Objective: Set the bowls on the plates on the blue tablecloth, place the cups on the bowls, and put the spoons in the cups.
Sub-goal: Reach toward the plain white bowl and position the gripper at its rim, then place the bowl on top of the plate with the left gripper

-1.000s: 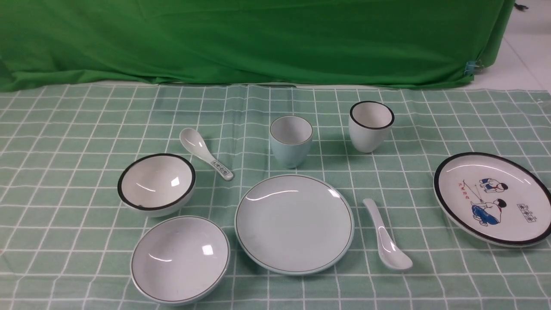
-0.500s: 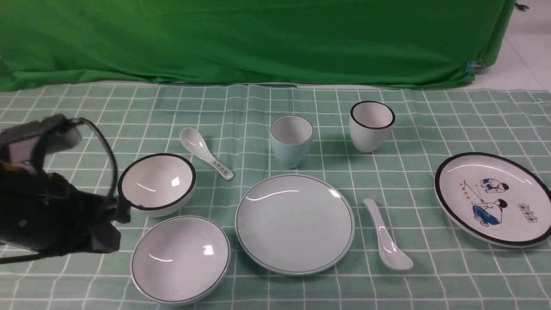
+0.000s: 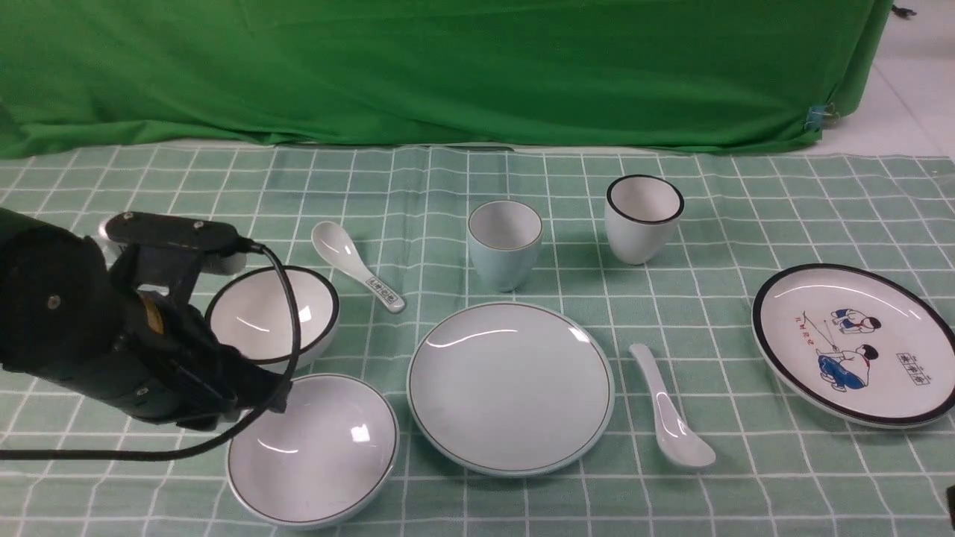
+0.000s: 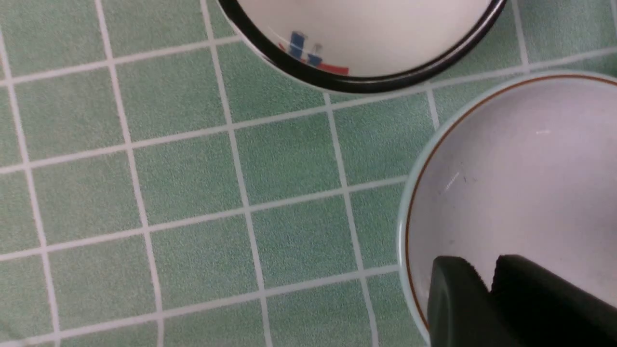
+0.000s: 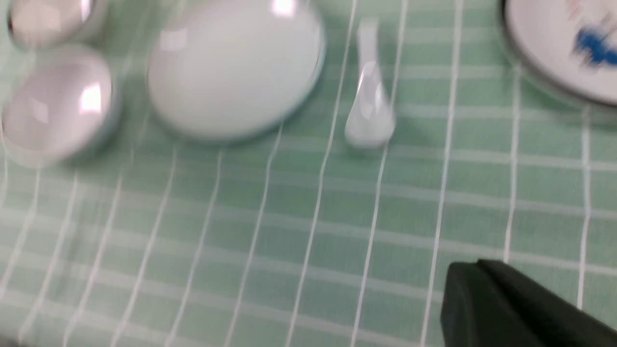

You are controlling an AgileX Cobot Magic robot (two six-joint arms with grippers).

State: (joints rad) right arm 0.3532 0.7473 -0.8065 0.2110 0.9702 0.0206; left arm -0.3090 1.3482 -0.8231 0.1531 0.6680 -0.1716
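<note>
Since half a second ago the left arm has advanced inward from the left edge, and its left end effector (image 3: pixel 273 397) now sits over the near-left rim of the pale blue bowl (image 3: pixel 312 450); the tableware has not shifted. Front view: the marked spoon (image 3: pixel 357 265) lies diagonally, scoop far-left and handle pointing near-right. The plain spoon (image 3: pixel 668 406) lies nearly lengthwise, scoop nearest the robot and handle pointing away. The black-rimmed bowl (image 3: pixel 276 313), pale blue plate (image 3: pixel 511 388), pale blue cup (image 3: pixel 505 245), white cup (image 3: pixel 643 218) and cartoon plate (image 3: pixel 791 321) all stand apart and upright on the checked tablecloth (image 3: pixel 746 224) covering the bench. A green backdrop (image 3: pixel 448 67) hangs behind. Left wrist view: the dark fingertips (image 4: pixel 458 299) overlap the pale blue bowl's interior, close together with only a notch between them. Whether they are fully closed, or touch the bowl, cannot be determined. Right wrist view: blurred. The right end effector (image 5: pixel 475 279) is closed, holding nothing, above bare cloth, well apart from the plain spoon.
</note>
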